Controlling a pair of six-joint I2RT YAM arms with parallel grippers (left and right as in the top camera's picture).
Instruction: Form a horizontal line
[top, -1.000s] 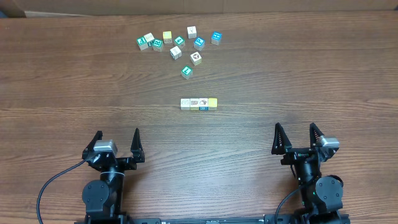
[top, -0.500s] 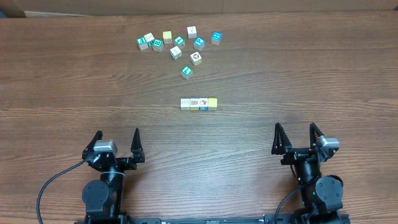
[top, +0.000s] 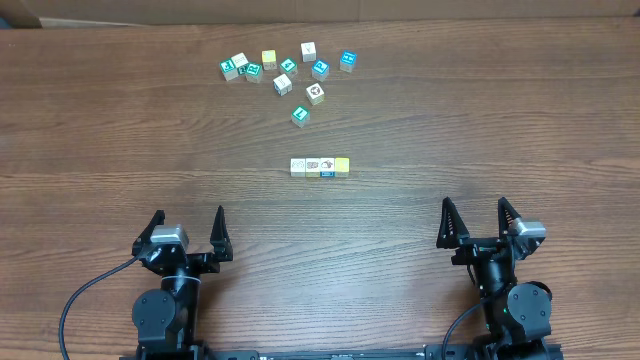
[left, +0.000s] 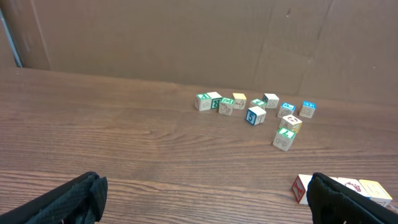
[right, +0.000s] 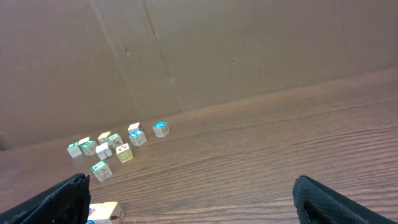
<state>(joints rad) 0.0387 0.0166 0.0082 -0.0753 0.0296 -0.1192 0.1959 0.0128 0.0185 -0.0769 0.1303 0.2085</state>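
Four cubes made up the horizontal line (top: 320, 167), set edge to edge and running left to right near the middle of the table (top: 100, 140).

- **Order, left to right in the overhead view:** two white-faced, one blue-edged, one yellow.
- **Alignment:** the row looked straight, with no gap visible between neighbours.
- **Progress, as a judgement:** the line appeared formed and the task at or near its end. What was left, if anything, was small. The pictures did not say whether a fifth cube was wanted.
- **Loose cubes (top: 290, 72):** some eleven teal, white and yellow ones lay scattered toward the far edge. They sat well apart from the row and formed no line of their own. The nearest was a teal one lying between the cluster and the row.
- **Left gripper (top: 189, 213):** parked at the near edge, jaws spread wide, holding nothing.
- **Right gripper (top: 474, 203):** parked likewise at the near edge, jaws wide, empty.

**Position of the row relative to the grippers:**
- It lay ahead of both, roughly between them and well apart from each. Neither touched it.
- In the left wrist view it showed at the lower right (left: 348, 186), partly hidden behind that gripper's right finger.
- In the right wrist view only its end showed, at the lower left edge (right: 107, 213) just beside the left finger.
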